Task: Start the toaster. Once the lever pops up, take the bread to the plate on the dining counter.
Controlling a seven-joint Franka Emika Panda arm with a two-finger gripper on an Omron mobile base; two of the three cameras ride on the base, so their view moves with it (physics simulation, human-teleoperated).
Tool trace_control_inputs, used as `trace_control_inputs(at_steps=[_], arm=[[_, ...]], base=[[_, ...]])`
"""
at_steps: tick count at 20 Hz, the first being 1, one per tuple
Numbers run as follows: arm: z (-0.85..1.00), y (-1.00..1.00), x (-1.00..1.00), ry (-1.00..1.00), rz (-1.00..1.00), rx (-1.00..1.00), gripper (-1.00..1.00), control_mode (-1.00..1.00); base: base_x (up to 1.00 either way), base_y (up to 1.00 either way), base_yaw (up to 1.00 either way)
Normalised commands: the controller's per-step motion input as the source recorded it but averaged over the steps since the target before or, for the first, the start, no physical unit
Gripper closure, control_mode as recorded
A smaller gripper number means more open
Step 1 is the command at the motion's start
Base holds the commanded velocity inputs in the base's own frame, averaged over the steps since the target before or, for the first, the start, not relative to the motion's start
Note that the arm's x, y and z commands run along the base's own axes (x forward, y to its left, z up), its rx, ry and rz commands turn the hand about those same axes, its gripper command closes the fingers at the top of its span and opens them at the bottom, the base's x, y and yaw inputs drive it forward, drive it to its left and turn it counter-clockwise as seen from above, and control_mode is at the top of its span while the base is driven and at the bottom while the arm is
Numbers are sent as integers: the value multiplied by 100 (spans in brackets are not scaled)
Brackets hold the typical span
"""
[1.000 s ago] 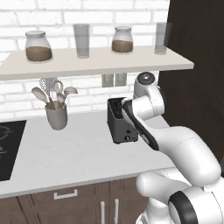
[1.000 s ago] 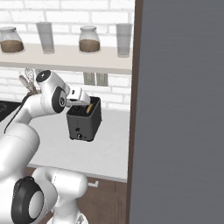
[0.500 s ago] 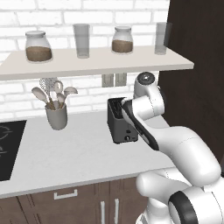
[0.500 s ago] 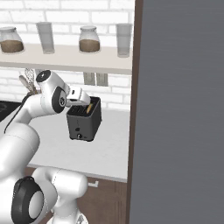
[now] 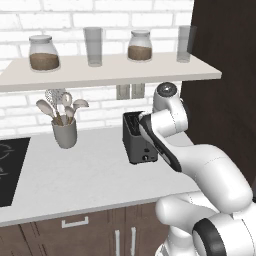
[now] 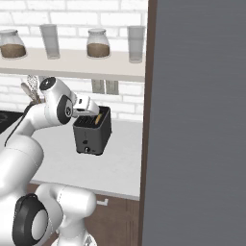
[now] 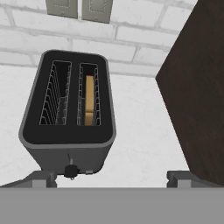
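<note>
Hand view: bread (image 7: 89, 99) in toaster (image 7: 68, 144) beneath open tool (image 7: 113, 177)

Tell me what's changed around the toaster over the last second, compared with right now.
Nothing has visibly changed. The arm holds the same pose over the toaster, the tool stays open above its front edge and grips nothing, and the bread still sits down in the right-hand slot. The utensil holder and the shelf jars are where they were.
</note>
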Motion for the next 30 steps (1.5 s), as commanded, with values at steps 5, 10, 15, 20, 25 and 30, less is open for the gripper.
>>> trace_control_inputs(at_steps=[5,10,15,20,25,30], arm=[[0,0,0,0,0,0,-100,-100],[0,0,0,0,0,0,-100,-100],[0,0,0,0,0,0,-100,-100],[0,0,0,0,0,0,-100,-100],[0,0,0,0,0,0,-100,-100],[0,0,0,0,0,0,-100,-100]], base=[[0,0,0],[0,0,0],[0,0,0],[0,0,0],[0,0,0],[0,0,0]])
